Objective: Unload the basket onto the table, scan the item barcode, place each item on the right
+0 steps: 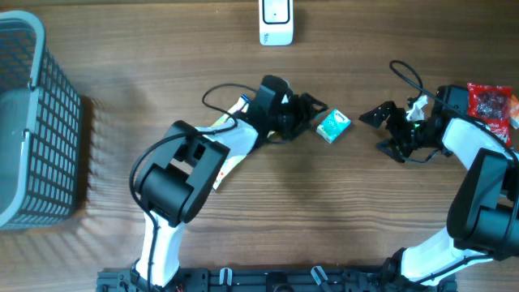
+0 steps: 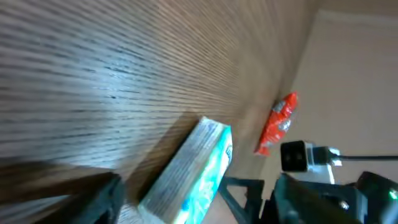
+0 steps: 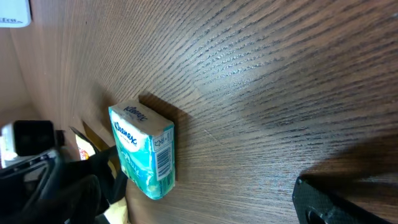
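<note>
The teal Kleenex pack (image 1: 332, 126) rests on the desk (image 1: 243, 203), right of centre and somewhat nearer the far edge. The left end effector (image 1: 315, 119) is spread open at its left end, gripping nothing. The right end effector (image 1: 375, 131), near its other side, gapes wide, empty. A white scanner (image 1: 276, 22) stands at the far edge.
</note>
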You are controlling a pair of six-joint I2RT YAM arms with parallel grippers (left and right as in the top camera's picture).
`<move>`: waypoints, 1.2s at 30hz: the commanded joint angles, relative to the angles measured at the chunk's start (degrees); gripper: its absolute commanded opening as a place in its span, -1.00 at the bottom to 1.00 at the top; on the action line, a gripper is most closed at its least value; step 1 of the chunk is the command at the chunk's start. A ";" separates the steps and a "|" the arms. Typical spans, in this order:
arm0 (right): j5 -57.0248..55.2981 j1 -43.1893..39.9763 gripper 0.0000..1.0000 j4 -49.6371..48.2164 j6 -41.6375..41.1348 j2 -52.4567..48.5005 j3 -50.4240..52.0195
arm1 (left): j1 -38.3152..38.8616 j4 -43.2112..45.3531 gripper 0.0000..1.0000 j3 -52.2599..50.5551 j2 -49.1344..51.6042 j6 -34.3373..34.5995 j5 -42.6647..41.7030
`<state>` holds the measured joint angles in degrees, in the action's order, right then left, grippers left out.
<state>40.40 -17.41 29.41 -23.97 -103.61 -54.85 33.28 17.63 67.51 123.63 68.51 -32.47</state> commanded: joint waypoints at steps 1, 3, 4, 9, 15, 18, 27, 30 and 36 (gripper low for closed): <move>-2.32 0.20 0.99 0.20 1.33 -0.87 -0.26 | -1.09 -2.38 0.62 -2.67 3.13 -5.38 -2.47; -2.29 0.20 0.99 0.22 1.33 -0.87 -0.24 | -0.24 -2.05 0.60 -2.67 3.15 -5.38 -2.08; -2.29 0.20 0.99 0.22 1.33 -0.87 -0.24 | 0.48 -1.92 0.59 -2.67 3.15 -5.35 -1.11; -2.51 0.20 0.99 0.55 1.51 -0.87 -0.15 | 3.69 -1.97 0.40 -2.67 3.15 -5.25 2.36; -2.51 0.20 0.99 0.66 1.51 -0.87 -0.15 | 5.20 -2.40 0.30 -2.67 3.15 -5.14 5.55; -2.54 0.20 1.00 0.70 1.53 -0.87 -0.15 | 5.44 -2.43 0.08 -2.67 3.15 -5.14 6.84; -3.17 0.20 0.99 0.92 1.53 -0.87 -0.15 | 5.51 -2.43 -0.92 -2.67 3.15 -5.16 8.44; -3.41 0.20 0.99 1.20 1.55 -0.87 -0.15 | 5.51 -2.45 -0.92 -2.67 3.15 -5.11 8.52; -4.39 0.20 0.99 2.49 1.92 -0.87 0.02 | 2.45 -2.38 -0.92 -2.67 3.15 7.26 -3.98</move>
<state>39.79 -17.39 30.68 -23.05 -103.61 -55.00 38.04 16.27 66.46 124.29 67.18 -29.17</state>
